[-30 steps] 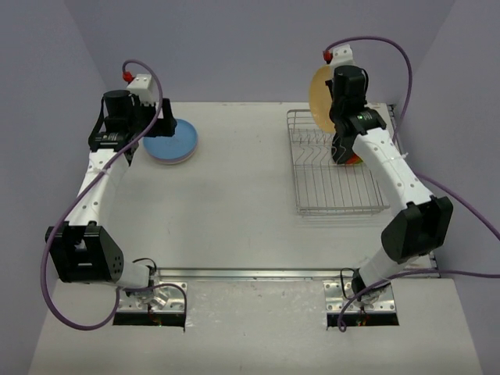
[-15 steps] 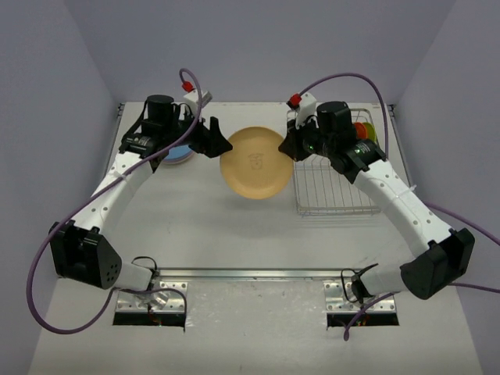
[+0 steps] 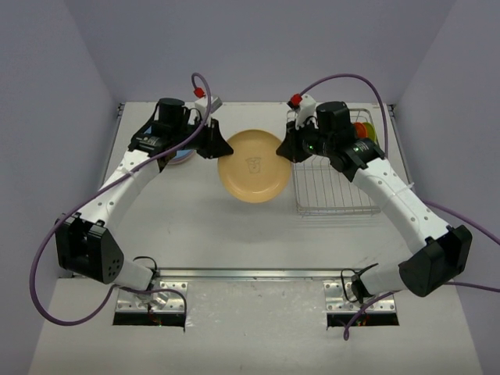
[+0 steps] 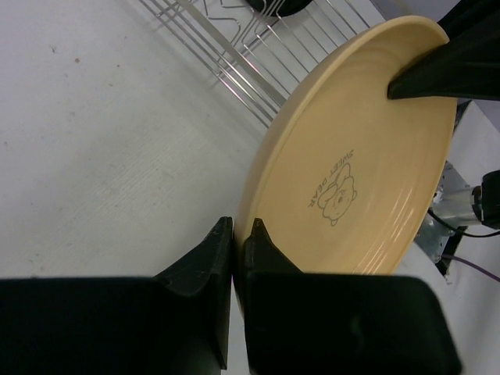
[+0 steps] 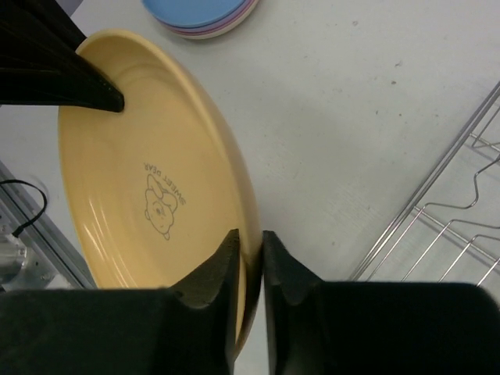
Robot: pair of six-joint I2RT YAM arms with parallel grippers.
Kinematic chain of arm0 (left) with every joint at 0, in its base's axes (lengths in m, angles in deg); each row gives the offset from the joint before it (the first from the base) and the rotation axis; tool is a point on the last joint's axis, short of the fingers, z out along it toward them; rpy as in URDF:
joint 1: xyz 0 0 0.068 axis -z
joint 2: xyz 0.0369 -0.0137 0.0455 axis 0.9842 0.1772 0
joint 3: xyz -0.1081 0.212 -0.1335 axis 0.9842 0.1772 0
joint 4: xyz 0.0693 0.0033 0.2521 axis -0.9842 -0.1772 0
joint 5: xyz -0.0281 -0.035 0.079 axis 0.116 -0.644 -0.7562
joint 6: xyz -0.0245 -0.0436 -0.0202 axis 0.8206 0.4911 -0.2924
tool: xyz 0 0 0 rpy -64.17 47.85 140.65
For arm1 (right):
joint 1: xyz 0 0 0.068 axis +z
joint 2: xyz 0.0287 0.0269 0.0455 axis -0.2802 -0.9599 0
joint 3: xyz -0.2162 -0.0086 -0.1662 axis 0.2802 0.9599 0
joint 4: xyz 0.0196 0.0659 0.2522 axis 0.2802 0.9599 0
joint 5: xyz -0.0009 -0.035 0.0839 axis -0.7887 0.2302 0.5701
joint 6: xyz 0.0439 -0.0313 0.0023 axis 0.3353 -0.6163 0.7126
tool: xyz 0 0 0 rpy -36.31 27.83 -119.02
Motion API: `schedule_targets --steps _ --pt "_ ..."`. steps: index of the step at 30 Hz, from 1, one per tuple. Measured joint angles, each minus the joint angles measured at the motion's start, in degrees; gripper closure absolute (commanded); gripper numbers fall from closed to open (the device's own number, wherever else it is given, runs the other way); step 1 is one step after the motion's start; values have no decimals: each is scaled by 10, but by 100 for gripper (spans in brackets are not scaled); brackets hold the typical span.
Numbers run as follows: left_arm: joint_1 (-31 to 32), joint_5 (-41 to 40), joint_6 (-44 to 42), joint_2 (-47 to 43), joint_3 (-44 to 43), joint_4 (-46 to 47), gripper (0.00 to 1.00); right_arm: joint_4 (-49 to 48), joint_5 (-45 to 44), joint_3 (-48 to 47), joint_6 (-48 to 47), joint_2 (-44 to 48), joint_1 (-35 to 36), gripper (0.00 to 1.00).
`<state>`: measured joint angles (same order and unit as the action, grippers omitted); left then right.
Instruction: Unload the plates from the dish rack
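A tan plate [image 3: 254, 166] with a small bear print hangs tilted above the middle of the table, between both arms. My left gripper [image 3: 221, 148] is shut on its left rim; the left wrist view shows both pads pinching the plate [image 4: 351, 180] edge at my left gripper [image 4: 238, 226]. My right gripper [image 3: 285, 150] straddles the opposite rim. In the right wrist view, the jaws of this gripper [image 5: 250, 238] stand slightly apart around the plate [image 5: 148, 180] edge, wider than the left pair. The silver dish rack [image 3: 336, 195] sits at the right, with orange and lime plates [image 3: 363, 131] standing at its far end.
A stack with a blue plate on top [image 5: 203, 12] lies on the table at the far left, mostly behind my left arm in the top view. The rack's wire bars [image 4: 234, 55] are close behind the held plate. Purple cables arch over both arms.
The right arm carried the tan plate from above the rack to the table's middle. The left arm came over from the blue stack and closed on the plate's left rim; the right jaws have loosened.
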<state>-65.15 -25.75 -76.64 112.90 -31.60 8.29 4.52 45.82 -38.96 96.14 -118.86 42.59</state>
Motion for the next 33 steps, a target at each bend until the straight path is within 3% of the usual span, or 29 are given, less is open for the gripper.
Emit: schedule_targets --steps 1,2,3,5,7,19,24,33 --pt "1 -4 0 0 0 -1 100 0 -1 0 0 0 0 65" --pt "0 -11 0 1 0 -5 100 -1 -4 0 4 0 0 43" --pt "-1 -20 0 3 0 -8 100 -2 -8 0 5 0 0 30" --pt "-13 -37 2 11 -1 -11 100 -3 -20 0 8 0 0 14" --pt "-36 -45 4 26 -6 -18 100 -4 -41 0 8 0 0 5" --pt "-296 -92 47 215 -203 -73 100 3 -143 0 5 -1 -46 1" --pt "-339 -100 69 328 -291 -84 100 14 -158 0 9 -9 -98 1" --pt "-357 -115 91 430 -304 -108 100 25 -178 9 10 -13 -122 1"
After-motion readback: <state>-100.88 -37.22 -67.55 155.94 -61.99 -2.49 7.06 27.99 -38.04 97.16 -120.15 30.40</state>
